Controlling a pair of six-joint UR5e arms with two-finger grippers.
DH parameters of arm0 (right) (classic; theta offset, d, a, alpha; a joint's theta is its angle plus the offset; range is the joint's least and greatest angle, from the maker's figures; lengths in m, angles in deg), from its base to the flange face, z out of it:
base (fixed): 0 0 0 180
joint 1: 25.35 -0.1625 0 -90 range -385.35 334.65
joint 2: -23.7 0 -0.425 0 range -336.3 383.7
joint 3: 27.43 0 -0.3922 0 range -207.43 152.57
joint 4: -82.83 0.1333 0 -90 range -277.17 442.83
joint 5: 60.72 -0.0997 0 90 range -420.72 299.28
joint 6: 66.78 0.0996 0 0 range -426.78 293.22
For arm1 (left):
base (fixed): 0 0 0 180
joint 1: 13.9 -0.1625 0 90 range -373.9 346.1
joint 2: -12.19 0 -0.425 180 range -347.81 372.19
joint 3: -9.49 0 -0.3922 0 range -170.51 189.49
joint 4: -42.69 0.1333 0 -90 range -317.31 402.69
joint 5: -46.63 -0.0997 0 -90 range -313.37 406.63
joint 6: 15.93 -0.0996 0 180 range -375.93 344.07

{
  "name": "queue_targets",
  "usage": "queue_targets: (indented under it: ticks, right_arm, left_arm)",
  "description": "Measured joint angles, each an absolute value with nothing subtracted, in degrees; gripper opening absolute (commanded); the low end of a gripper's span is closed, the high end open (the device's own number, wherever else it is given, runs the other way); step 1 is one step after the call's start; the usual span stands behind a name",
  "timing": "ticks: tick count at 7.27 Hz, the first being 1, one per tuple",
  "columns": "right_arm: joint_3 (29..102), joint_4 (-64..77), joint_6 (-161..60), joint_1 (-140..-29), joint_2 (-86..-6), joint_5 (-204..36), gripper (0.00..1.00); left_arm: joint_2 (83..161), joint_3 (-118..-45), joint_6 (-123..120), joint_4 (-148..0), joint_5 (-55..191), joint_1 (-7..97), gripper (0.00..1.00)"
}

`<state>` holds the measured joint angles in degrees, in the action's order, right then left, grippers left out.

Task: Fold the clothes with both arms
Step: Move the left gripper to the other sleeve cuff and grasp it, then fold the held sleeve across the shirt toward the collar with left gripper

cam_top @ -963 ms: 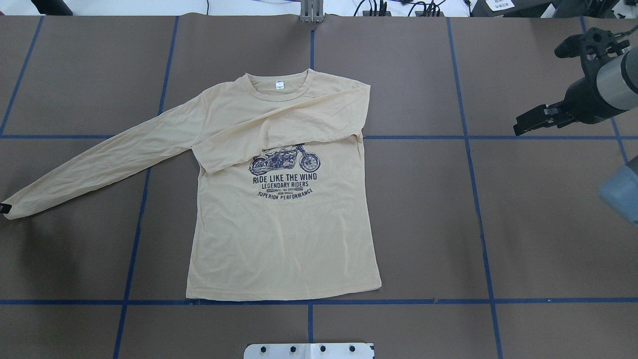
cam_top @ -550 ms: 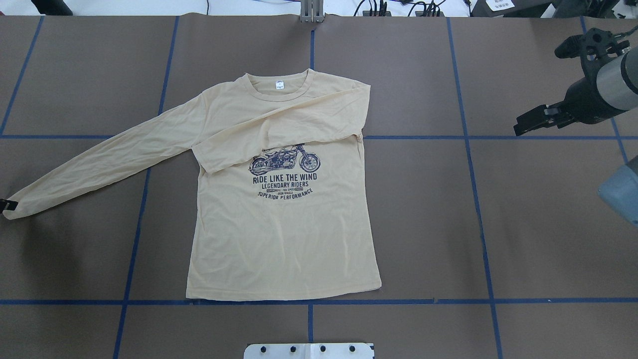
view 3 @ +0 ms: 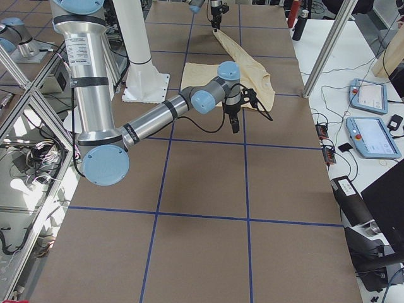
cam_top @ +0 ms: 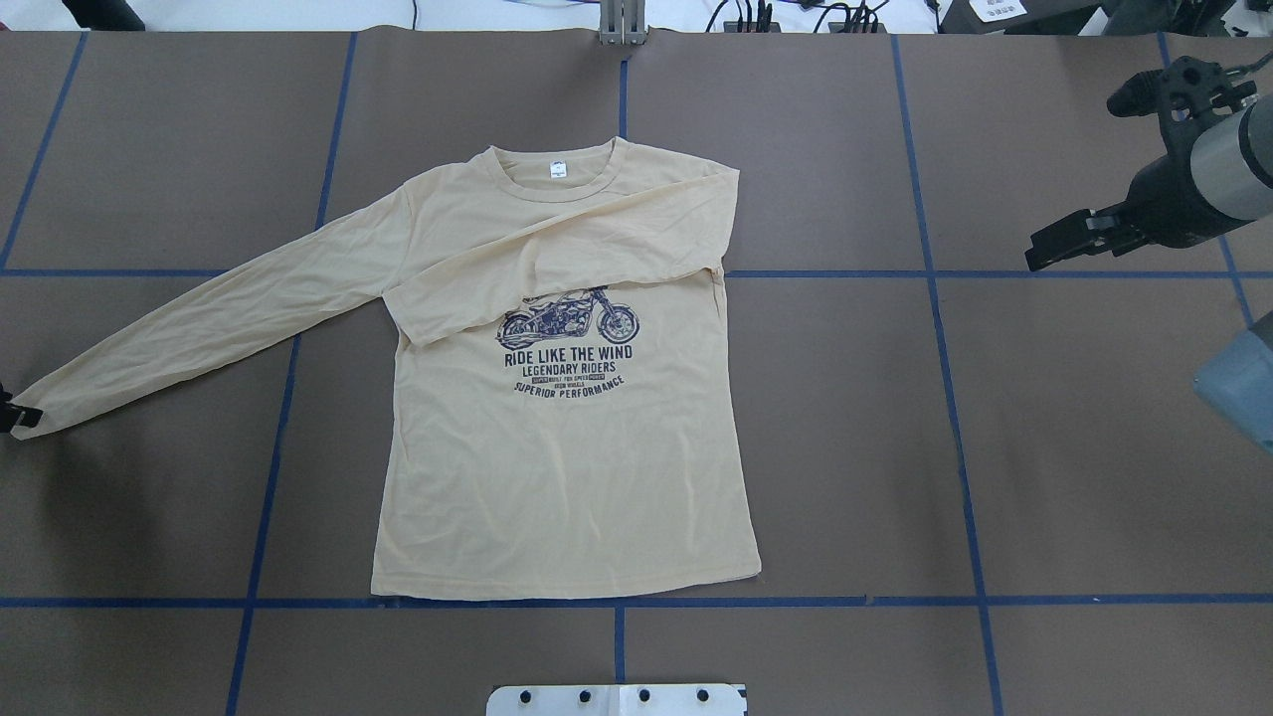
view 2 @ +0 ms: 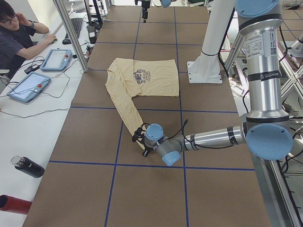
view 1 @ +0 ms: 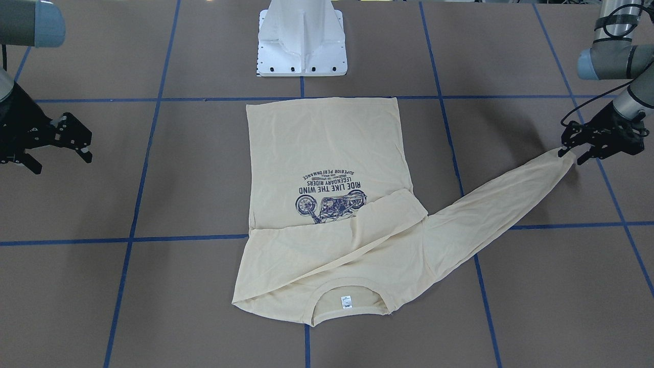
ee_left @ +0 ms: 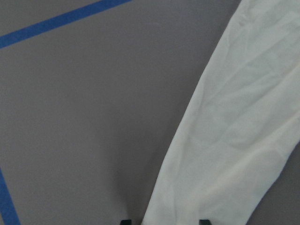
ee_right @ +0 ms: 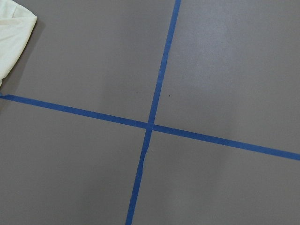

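Far left of the overhead view, the left gripper (cam_top: 18, 416) is just poking in at the edge, and its black fingers are closing around the cuff of the T-shirt (cam_top: 557, 477). The long sleeve (cam_top: 219, 318) runs up from there in a straight, slightly wrinkly strip to the shoulder. The fabric is thin, soft and pale cream-yellow, and in the left wrist view it looks almost white.

The shirt body lies flat, front up, in the middle of the table (cam_top: 1044, 447), a neat rectangle with the hem toward the robot. The other sleeve (cam_top: 567, 264) is folded across the chest and covers the top of the navy motorcycle print (cam_top: 567, 348). A small white neck label (cam_top: 557, 170) sits inside the ribbed round collar.

The tabletop is matte brown, cut into big squares by blue tape (cam_top: 935, 298).

Over on the right, the right gripper (cam_top: 1039, 257) hangs well apart from the shirt, jaws spread and holding nothing.
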<state>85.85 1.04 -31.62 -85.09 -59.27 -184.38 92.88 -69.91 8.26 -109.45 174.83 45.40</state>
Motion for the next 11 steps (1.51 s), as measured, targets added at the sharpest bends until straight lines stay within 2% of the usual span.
queue_targets:
  ticks: [1,4,7,9,11]
  right_arm:
    - [85.86,1.03,-31.62,-85.08,-59.27,-184.38,1.0]
    - [85.93,1.01,-31.49,-85.1,-59.22,-184.38,1.0]
    - [85.95,1.01,-31.37,-85.04,-59.18,-184.29,1.0]
    - [85.95,1.01,-31.26,-85.03,-59.16,-184.22,1.0]
    - [86.0,1.01,-31.14,-85.03,-59.02,-184.19,1.0]
  left_arm:
    - [92.85,-69.93,8.61,-109.47,174.88,45.21,0.0]
    - [92.76,-70.42,10.47,-110.8,174.91,45.08,0.0]
    - [93.28,-73.84,10.6,-108.82,179.45,45.39,0.0]
    - [96.4,-82.43,10.56,-94.4,181.27,45.71,0.0]
    - [106.51,-91.26,10.55,-71.76,181.16,45.74,0.0]
